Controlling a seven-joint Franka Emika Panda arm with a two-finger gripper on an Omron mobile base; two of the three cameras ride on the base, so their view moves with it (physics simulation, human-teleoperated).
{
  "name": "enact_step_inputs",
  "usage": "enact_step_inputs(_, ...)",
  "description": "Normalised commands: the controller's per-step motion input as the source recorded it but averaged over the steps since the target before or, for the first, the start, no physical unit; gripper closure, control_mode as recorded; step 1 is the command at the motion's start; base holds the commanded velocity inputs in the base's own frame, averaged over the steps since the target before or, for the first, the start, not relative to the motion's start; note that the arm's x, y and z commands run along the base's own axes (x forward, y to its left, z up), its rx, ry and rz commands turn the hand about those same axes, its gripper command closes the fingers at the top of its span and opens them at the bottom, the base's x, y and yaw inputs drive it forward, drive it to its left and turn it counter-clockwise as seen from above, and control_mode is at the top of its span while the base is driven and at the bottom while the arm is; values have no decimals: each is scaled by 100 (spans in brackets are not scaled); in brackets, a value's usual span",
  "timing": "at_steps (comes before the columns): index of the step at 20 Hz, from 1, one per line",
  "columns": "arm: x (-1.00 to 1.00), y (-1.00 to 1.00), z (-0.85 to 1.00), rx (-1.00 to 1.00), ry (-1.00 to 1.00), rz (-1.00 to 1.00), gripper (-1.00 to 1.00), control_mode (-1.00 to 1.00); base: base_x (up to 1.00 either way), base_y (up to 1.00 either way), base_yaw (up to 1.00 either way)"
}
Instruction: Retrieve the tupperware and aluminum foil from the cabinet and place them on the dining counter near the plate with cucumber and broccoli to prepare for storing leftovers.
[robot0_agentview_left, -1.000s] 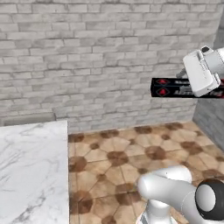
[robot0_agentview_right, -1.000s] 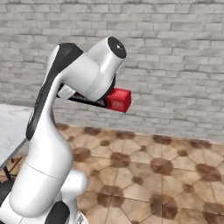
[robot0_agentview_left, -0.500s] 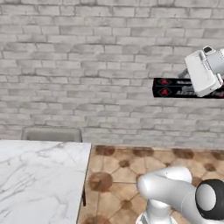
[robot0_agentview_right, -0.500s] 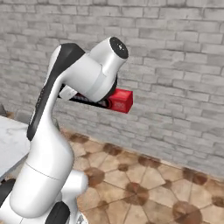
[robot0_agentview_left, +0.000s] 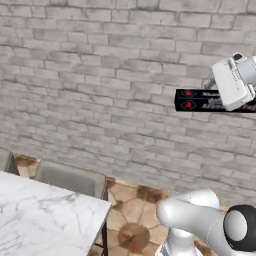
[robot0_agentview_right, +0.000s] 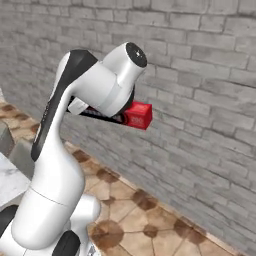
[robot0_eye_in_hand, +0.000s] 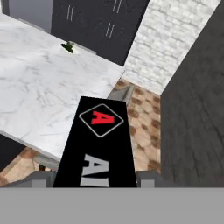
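The aluminum foil (robot0_agentview_left: 200, 100), a long black carton with a red logo, is held level high above the floor, with my gripper (robot0_agentview_left: 234, 101) shut on it. Its red end (robot0_agentview_right: 138, 115) sticks out past my arm in the right base view. In the hand view the aluminum foil (robot0_eye_in_hand: 103, 140) runs up from between the fingertips (robot0_eye_in_hand: 151, 178). The dining counter (robot0_eye_in_hand: 43, 92), a white marble slab, lies below and ahead of it, and its corner (robot0_agentview_left: 40, 220) shows at lower left in the left base view. A small dark green piece (robot0_eye_in_hand: 68, 46) lies far out on the slab.
A grey stool (robot0_agentview_left: 70, 177) stands at the counter's edge, also seen as a stool (robot0_eye_in_hand: 122, 92) from the hand. A brick wall (robot0_agentview_left: 100, 75) runs behind. Tall black cupboards (robot0_eye_in_hand: 100, 22) stand beyond the counter. A dark wall (robot0_eye_in_hand: 192, 109) rises to the right. The floor is brown tile (robot0_agentview_right: 150, 220).
The base has driven, so both base views have shifted: the counter and a stool have come further into the left view. The carton stays in the same grip.
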Motion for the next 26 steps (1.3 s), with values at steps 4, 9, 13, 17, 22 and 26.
enact_step_inputs(4,0,0,0,0,0,0,100,100,100,-38,53)
enact_step_inputs(9,0,0,0,0,0,0,100,100,100,-34,55)
enact_step_inputs(13,0,0,0,0,0,0,100,100,100,1,49)
enact_step_inputs(17,0,0,0,0,0,0,100,100,100,6,41)
enact_step_inputs(22,0,0,0,0,0,0,100,100,100,21,32)
enact_step_inputs(26,0,0,0,0,0,0,100,100,100,5,31)
